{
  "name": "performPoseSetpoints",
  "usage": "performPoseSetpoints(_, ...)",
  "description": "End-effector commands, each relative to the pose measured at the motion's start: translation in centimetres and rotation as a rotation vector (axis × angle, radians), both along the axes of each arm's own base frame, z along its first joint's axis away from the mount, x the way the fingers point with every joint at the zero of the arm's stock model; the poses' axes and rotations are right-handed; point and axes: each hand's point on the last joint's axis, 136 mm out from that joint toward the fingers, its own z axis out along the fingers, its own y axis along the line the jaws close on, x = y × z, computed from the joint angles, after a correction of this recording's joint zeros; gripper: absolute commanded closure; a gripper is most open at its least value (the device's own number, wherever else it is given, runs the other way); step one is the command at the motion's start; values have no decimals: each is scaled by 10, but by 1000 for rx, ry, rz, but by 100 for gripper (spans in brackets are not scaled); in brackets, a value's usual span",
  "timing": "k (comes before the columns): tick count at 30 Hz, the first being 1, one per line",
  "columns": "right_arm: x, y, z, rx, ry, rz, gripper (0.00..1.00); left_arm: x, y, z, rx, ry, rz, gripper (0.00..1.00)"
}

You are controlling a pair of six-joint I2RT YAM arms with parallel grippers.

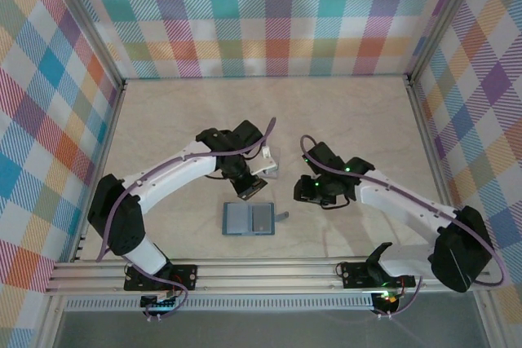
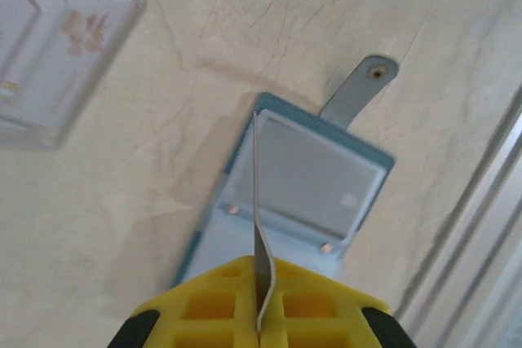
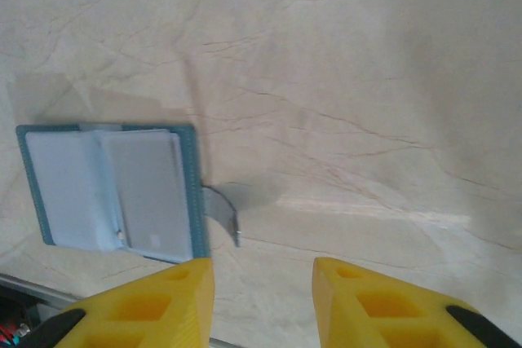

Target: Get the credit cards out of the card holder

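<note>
Beige marble table (image 1: 163,120), plaid walls (image 1: 261,14). Holder (image 1: 247,219) lies open near the front edge, grey card (image 2: 314,181) in one pocket. Left gripper (image 2: 259,299) just above it, clamped on a thin card (image 2: 261,254) held edge-on. Right gripper (image 3: 261,299) off to the holder's side, fingers spread, empty. Clear plastic object sits further back.

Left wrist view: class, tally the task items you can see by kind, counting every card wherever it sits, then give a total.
Credit cards: 2 (held card, pocketed card)
Card holder: 1
Total: 3
</note>
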Motion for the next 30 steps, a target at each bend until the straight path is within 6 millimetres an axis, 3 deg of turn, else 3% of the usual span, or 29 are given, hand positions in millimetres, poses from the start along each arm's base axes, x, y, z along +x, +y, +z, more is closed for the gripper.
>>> performPoseSetpoints(1,-8,-18,-2,-38,10,2,62,14,10,6,122,-110,-199,100)
performPoseSetpoints(8,-11,-35,3,-44,-2,-14,62,58,13,10,279,-202,-329,100)
performPoseSetpoints(17,-5,-46,5,-40,-18,-38,62,93,-21,17,186,-249,-517,100)
performPoseSetpoints(30,15,-42,0,-20,10,-46,63,147,-31,-14,257,-261,-557,100)
